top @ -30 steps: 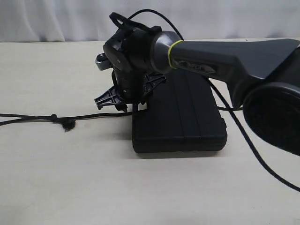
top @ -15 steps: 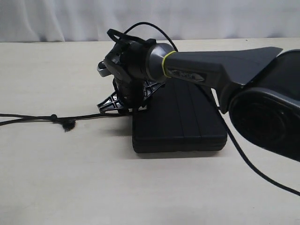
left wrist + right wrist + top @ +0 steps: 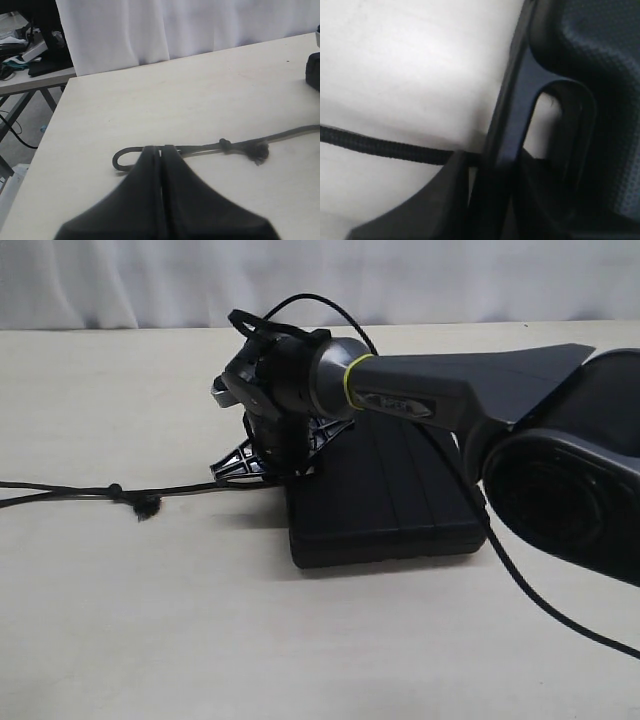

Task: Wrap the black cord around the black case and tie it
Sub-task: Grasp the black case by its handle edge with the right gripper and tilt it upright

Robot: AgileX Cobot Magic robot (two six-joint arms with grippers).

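the left claw (image 3: pixel 161 149) is pressed shut, the looped end of the black cord (image 3: pixel 200 148) well below its tips, and the cord's length runs from 9 toward 3 o'clock along the surface (image 3: pixel 150 620). it reaches the nearer right claw (image 3: pixel 268 468), half narrowed astride the handle (image 3: pixel 520 100) of the black case (image 3: pixel 385 500), grip i cannot tell; the case lies flat at that claw's 3 o'clock.

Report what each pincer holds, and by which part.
Right pincer: the black case, by its handle bar. Left pincer: closed, holding nothing.
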